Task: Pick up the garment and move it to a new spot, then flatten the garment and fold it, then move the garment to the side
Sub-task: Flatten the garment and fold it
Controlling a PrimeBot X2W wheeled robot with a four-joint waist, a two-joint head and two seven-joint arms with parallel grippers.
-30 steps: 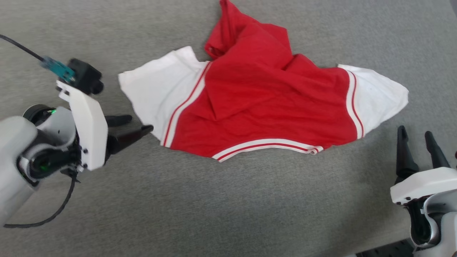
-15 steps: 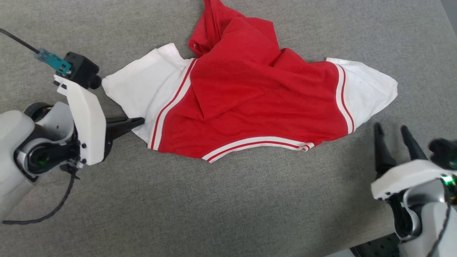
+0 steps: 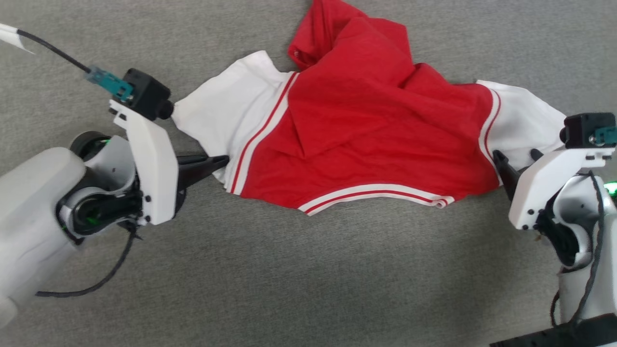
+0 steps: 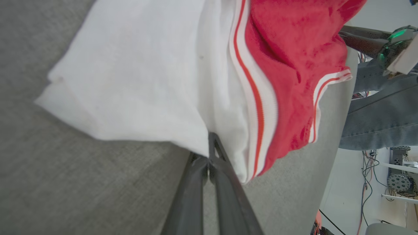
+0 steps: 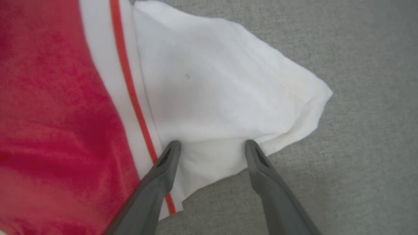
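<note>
A soft, bright red short-sleeved shirt (image 3: 366, 130) lies crumpled on a flat surface covered in grey woven fabric (image 3: 289, 279). Its white sleeve ends (image 3: 226, 120) spread toward 9 and 3 o'clock. Its striped hem (image 3: 376, 193) faces 6 o'clock, and loose red cloth bunches toward 12 o'clock.

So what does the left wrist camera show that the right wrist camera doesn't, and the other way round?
Left wrist: the left end effector closed, seemingly pinching the edge of one white sleeve; beyond it, the striped hem and a green light. Right wrist: the right end effector open, fingers apart on the other white sleeve. Both: the garment, red with stripe trim, lying on the grey surface.
</note>
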